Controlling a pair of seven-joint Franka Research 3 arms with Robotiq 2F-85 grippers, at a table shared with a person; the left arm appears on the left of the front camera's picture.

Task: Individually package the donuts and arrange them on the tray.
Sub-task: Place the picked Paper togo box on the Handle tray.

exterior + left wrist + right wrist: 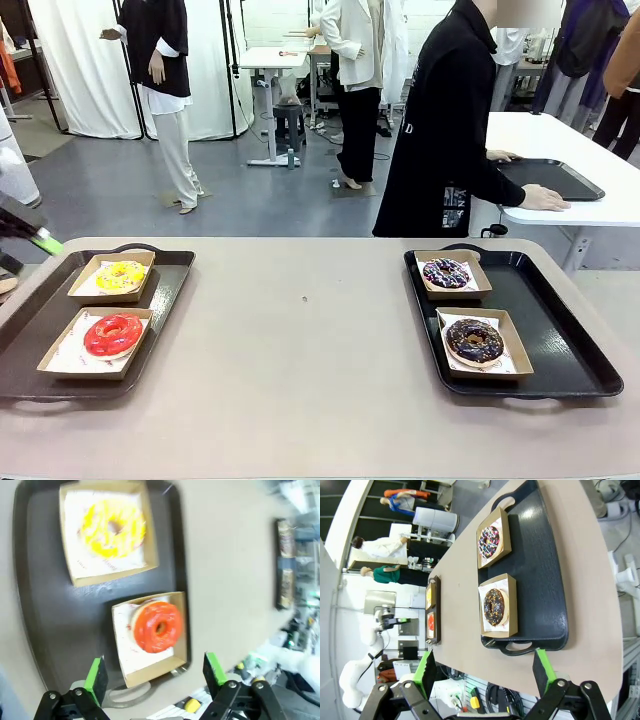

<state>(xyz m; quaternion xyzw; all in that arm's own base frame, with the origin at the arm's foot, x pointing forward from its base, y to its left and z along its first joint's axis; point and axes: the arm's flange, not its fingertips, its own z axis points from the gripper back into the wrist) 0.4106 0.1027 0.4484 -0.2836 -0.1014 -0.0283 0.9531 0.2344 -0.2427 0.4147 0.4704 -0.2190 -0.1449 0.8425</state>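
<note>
On the left black tray (165, 290), the yellow sprinkled donut (120, 275) and the red donut (112, 334) each lie in their own brown box. The right tray (560, 340) holds the purple-brown sprinkled donut (446, 272) and the chocolate donut (474, 341), boxed the same way. My left gripper (157, 677) hangs open to the left of the red donut (158, 626), with the yellow donut (112, 529) beyond it; its green pad shows at the front view's left edge (40, 240). My right gripper (482, 672) is open, high off the table's end, looking at the chocolate donut (495, 606) and the purple-brown donut (489, 540).
A person in black (440, 130) stands beyond the far edge, facing a white side table (580, 150), hands by another black tray (555, 178). Bare tan tabletop (305, 330) spans the gap between the two trays.
</note>
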